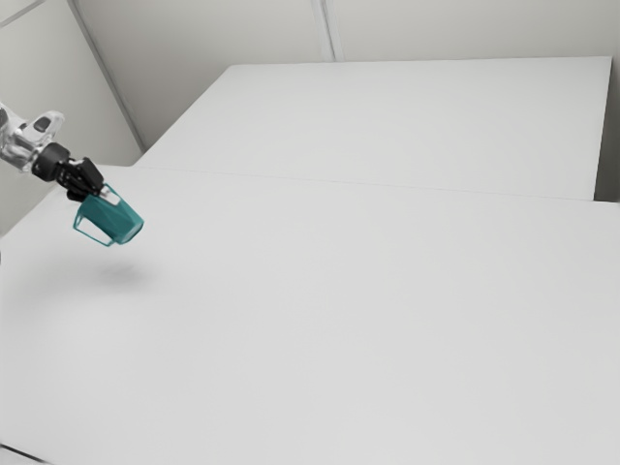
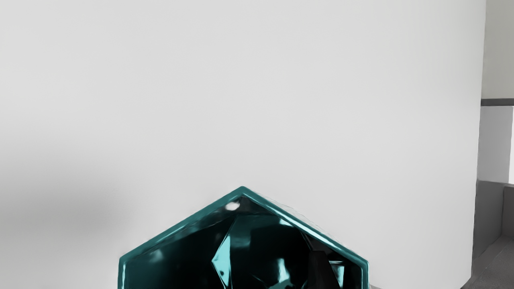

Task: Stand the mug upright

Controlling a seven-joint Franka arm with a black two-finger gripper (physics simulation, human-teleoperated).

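In the exterior view my gripper (image 1: 95,188) is at the upper left, shut on the wall of the teal mug (image 1: 118,221) near its rim. The mug hangs tilted above the table, mouth end toward the gripper, base down toward the exterior view's right, and its handle (image 1: 83,231) on the lower left side. The wrist view looks into the open six-sided mouth of the mug (image 2: 180,235); one dark finger of my gripper (image 2: 322,271) reaches inside it. The other finger is hidden there.
The white table (image 1: 339,320) lies below the mug, with a soft shadow under the mug. A second white surface (image 1: 387,126) stands behind it. In the wrist view a table edge runs down beside grey structures (image 2: 492,140).
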